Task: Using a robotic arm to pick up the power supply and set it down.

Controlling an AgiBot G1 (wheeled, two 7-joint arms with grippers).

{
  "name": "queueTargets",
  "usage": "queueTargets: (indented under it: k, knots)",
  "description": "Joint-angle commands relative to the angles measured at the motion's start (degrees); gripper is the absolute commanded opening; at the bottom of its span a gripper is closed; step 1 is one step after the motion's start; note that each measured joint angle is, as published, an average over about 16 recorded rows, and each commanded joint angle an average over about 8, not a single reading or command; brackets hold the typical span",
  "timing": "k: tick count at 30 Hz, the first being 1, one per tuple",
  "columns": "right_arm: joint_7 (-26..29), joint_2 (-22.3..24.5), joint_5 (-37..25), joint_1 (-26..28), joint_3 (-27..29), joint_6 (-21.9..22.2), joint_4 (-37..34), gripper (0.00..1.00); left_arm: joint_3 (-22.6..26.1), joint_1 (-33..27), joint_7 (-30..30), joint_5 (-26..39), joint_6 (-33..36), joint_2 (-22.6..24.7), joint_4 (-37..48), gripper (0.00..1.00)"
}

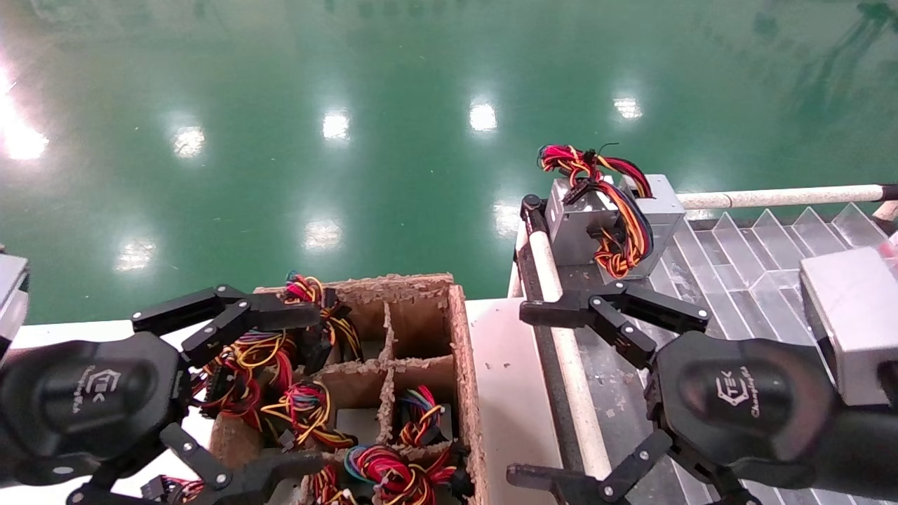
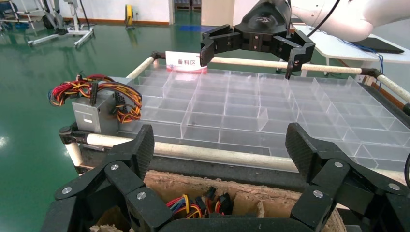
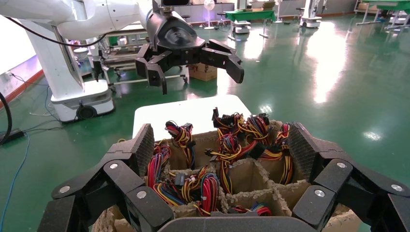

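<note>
Meanwhile both claws, left and right, hang released; power supply sits at tray corner.

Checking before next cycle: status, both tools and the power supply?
Both open, empty: left tool over cardboard crate, right tool at tray edge. Power supply down on tray corner. Nothing blocking.

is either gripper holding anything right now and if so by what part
Nothing is held. The left gripper hangs open over the cardboard box; the right gripper is open over the tray.

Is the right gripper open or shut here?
Open: the right gripper has its fingers spread wide over the tray rail, holding nothing.
</note>
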Motion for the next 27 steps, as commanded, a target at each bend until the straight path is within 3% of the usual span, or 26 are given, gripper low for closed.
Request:
queueTargets:
  k: [1,14,26,27]
  knots:
    - [0.04,0.03,0.15,0.0,0.07,-0.01,0.0,1.0,0.0,0.0,0.0,0.0,0.0,0.0,0.0,0.0]
    - [1.08,-2.89,-5.65,0.98,-3.7,1.05,-0.43,1.0,0.0,0.0,0.0,0.0,0.0,0.0,0.0,0.0]
    - [1.76,-10.64,-15.91,5.2,-10.76,1.06,-3.96,1.0,0.0,0.0,0.0,0.0,0.0,0.0,0.01,0.0]
    - [1.69,-11.27,-16.61,5.46,-11.26,1.02,-4.4,0.93,0.0,0.0,0.0,0.0,0.0,0.0,0.01,0.0]
